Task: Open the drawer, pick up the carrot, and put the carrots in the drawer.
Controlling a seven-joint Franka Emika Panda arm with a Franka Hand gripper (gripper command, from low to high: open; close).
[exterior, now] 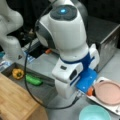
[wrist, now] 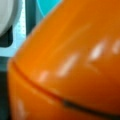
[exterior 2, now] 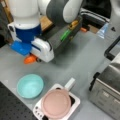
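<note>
The orange carrot [exterior: 90,92] [exterior 2: 30,59] is held in my gripper, well above the grey table. Its orange skin [wrist: 70,62] fills nearly the whole wrist view. The arm's white and blue hand hides the fingers in both front views. The long grey drawer [exterior: 43,90] [exterior 2: 62,41] stands pulled open from the wood-topped cabinet [exterior: 15,100]. Inside it lie a yellow bumpy vegetable [exterior: 18,73] [exterior 2: 74,24] and a long green vegetable [exterior: 33,80] [exterior 2: 65,35].
A white stove [exterior: 113,108] [exterior 2: 75,101] carries a pink pan [exterior: 108,92] [exterior 2: 56,103]. A teal bowl [exterior: 95,113] [exterior 2: 30,85] sits near it. A metal box [exterior: 107,42] [exterior 2: 106,90] stands to one side. A small orange object [exterior: 48,51] [exterior 2: 83,29] lies behind the drawer.
</note>
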